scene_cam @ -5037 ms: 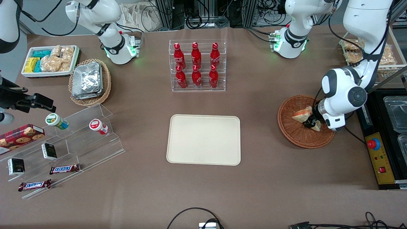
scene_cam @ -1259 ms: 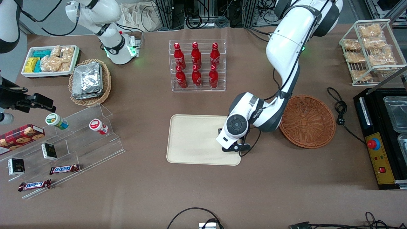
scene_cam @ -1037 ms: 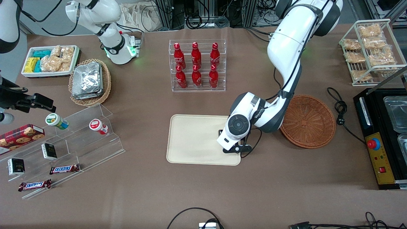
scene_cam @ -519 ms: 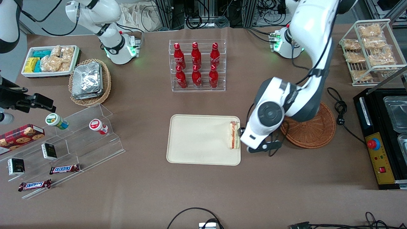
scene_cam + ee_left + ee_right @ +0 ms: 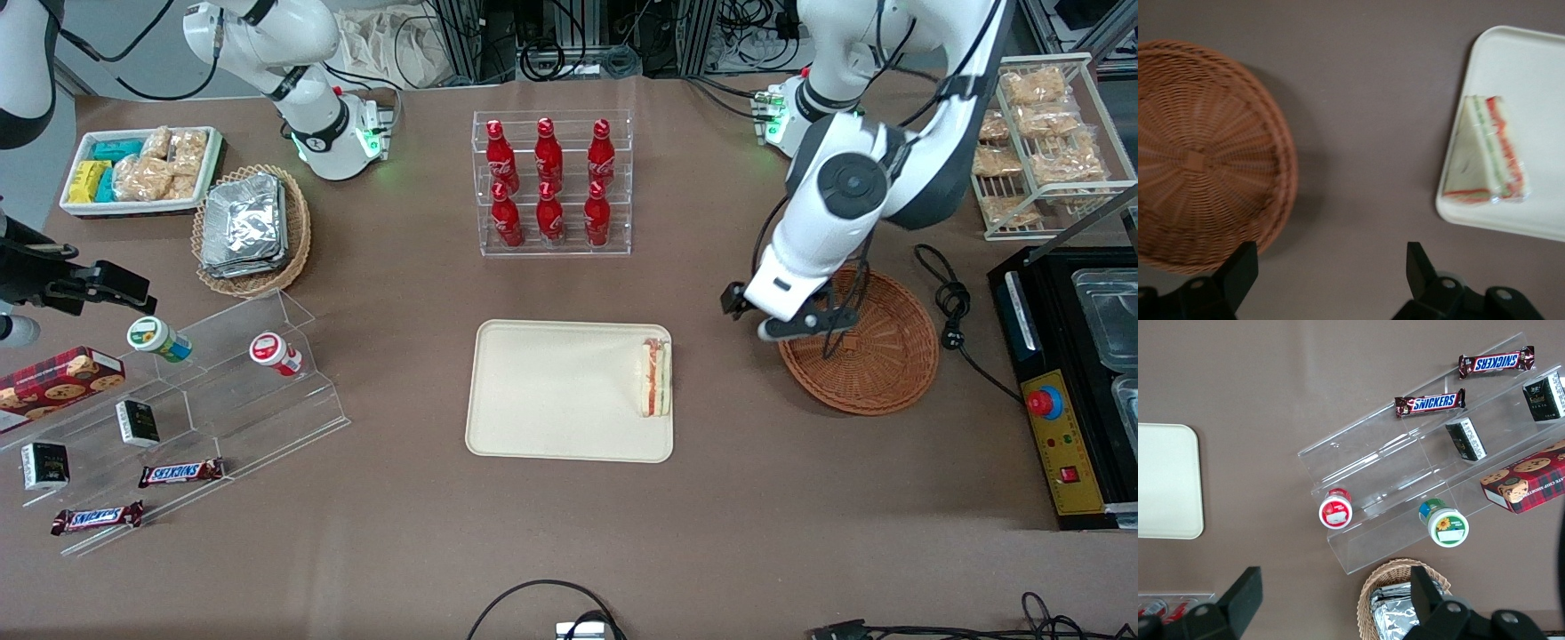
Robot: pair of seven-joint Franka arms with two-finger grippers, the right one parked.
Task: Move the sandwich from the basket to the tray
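The sandwich [image 5: 656, 379] lies on the cream tray [image 5: 560, 396], at the tray's edge nearest the basket, with its red and green filling showing. The wrist view shows the same sandwich [image 5: 1488, 153] just inside the tray's [image 5: 1538, 87] rim. Nothing is in the reddish-brown wicker basket [image 5: 867, 347], as the wrist view of the basket [image 5: 1198, 160] confirms. My gripper [image 5: 1330, 267] hangs open and holds nothing. It is raised above the bare tabletop between tray and basket. From the front the gripper [image 5: 775, 318] shows over the basket's rim.
A clear rack of red bottles [image 5: 551, 187] stands farther from the front camera than the tray. A black cable [image 5: 947, 293] and a control box with a red button [image 5: 1058, 436] lie beside the basket. A wire rack of bagged pastries [image 5: 1036, 142] is nearby. An acrylic stepped shelf [image 5: 222, 391] stands toward the parked arm's end.
My gripper carried the sandwich from the basket to the tray and let it go. It has since risen and drawn back toward the basket, open.
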